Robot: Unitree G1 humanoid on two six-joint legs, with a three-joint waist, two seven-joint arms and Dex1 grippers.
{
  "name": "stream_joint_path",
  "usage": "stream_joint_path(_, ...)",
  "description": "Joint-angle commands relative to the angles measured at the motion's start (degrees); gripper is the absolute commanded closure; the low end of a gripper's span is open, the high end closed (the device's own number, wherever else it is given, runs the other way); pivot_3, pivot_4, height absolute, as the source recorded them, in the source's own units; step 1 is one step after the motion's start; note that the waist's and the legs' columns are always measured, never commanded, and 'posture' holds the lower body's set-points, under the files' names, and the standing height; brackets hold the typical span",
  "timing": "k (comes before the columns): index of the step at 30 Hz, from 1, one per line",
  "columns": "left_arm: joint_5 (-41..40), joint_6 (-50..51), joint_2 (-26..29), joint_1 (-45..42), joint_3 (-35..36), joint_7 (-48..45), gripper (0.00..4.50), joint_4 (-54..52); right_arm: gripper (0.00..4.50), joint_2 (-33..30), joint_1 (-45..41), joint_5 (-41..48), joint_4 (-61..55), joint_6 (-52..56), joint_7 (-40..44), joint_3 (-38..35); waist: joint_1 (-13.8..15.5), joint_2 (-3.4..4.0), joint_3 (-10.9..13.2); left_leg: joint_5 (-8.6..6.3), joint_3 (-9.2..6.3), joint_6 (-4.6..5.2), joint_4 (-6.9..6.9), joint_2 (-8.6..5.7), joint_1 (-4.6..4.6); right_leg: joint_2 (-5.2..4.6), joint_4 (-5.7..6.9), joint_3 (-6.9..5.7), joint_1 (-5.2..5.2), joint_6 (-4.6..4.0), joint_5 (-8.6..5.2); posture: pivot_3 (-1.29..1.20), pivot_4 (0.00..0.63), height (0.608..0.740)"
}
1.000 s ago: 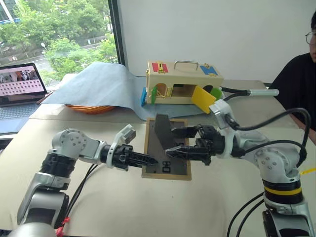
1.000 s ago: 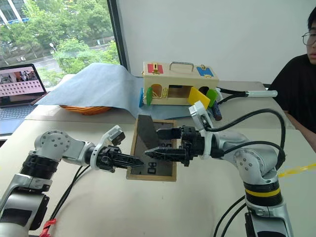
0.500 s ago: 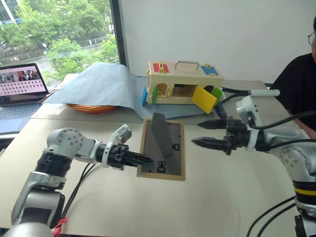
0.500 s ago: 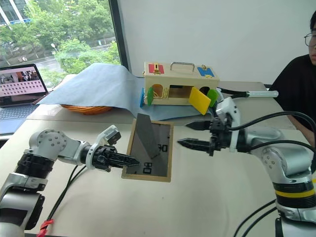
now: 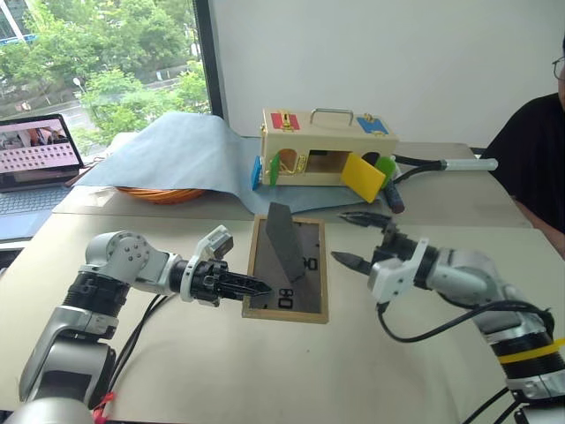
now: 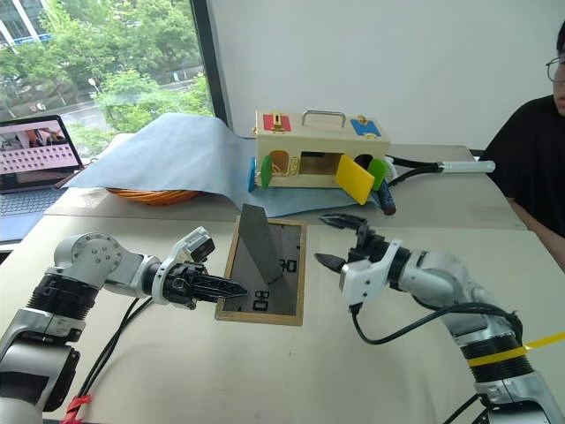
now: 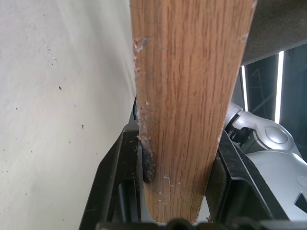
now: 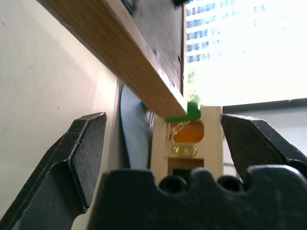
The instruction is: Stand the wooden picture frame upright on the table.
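Observation:
The wooden picture frame (image 5: 300,274) is held face down above the beige table (image 5: 265,371), its dark grey back up and its hinged stand (image 5: 281,240) raised. My left gripper (image 5: 256,287) is shut on the frame's left edge near the front corner. In the left wrist view the wood edge (image 7: 187,96) sits between the black fingers (image 7: 115,182). My right gripper (image 5: 342,237) stands open just right of the frame, not touching it. The right wrist view shows the frame's side (image 8: 120,62) beyond that gripper's spread fingers (image 8: 86,153).
A wooden latch box (image 5: 327,146) with coloured flaps stands behind the frame on a blue-grey cloth (image 5: 177,150), which covers an orange basket (image 5: 163,193). A laptop (image 5: 35,150) sits far left. A person (image 5: 534,150) sits at the right. Cables trail from both arms.
My right gripper has pulled back from over the frame's back to its right side, lower and turned, still open. The left gripper keeps its hold; the stand stays raised.

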Motion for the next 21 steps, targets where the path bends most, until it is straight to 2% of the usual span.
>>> stream_joint_path(1,-2.3,0.2,-0.1,-2.1,0.3,-1.5,3.36,-0.4,0.11,2.2,-3.0,-4.9,1.2,-4.1,-7.8,-0.2,0.0,0.0,0.0,0.01,0.0,0.0,0.02,0.0,0.0,0.0,0.05,0.0,0.0,0.0,0.0,0.0,0.15,0.67)
stream_joint_path(3,-2.4,0.2,0.0,-2.3,0.3,-1.5,3.36,-0.1,0.11,3.7,-4.7,-5.3,2.2,-4.8,-9.5,0.5,-0.1,0.0,0.0,0.05,-0.01,-0.04,0.06,0.0,0.01,0.0,0.14,-0.01,0.0,-0.01,0.0,0.0,0.15,0.67)
stream_joint_path(5,-2.5,0.2,0.1,-2.5,0.2,-1.7,3.36,0.2,0.62,4.6,-5.9,-5.0,4.1,-5.6,-9.8,1.7,-0.1,-0.01,0.0,0.09,-0.01,-0.09,0.1,0.0,0.03,0.0,0.3,-0.01,-0.01,-0.01,0.0,0.0,0.15,0.67)
stream_joint_path(6,-2.4,0.2,0.1,-2.5,0.2,-1.8,3.36,0.3,0.73,4.8,-6.3,-4.8,4.8,-5.9,-9.9,2.0,-0.1,-0.01,0.0,0.15,-0.04,-0.17,0.1,0.01,0.03,0.0,0.36,-0.09,0.0,-0.01,0.0,0.0,0.15,0.67)
stream_joint_path(12,-1.9,0.2,0.2,-2.6,1.1,-2.2,3.36,1.4,2.76,4.9,-7.3,-0.8,7.7,-6.5,-8.4,3.7,-0.1,-0.01,0.0,0.24,-0.09,-0.14,0.18,-0.02,0.02,-0.06,0.55,-0.23,0.01,-0.01,0.0,0.0,0.15,0.67)
stream_joint_path(17,0.8,-1.7,0.2,-1.2,6.4,-0.6,3.37,0.5,2.93,5.1,-7.1,4.4,9.4,-4.9,-6.0,3.5,-0.2,-0.01,0.0,0.29,-0.17,-0.12,0.29,-0.05,0.02,-0.23,0.79,-0.61,0.01,-0.04,-0.01,0.0,0.15,0.67)
stream_joint_path(21,6.4,-18.9,2.3,7.0,14.3,-0.3,3.36,-10.9,2.93,5.7,-6.8,12.6,11.6,-0.8,-0.4,3.2,-0.8,-0.01,0.0,0.33,-0.18,-0.1,0.26,-0.08,0.04,-0.34,0.83,-0.73,0.02,-0.06,-0.01,0.0,0.15,0.67)
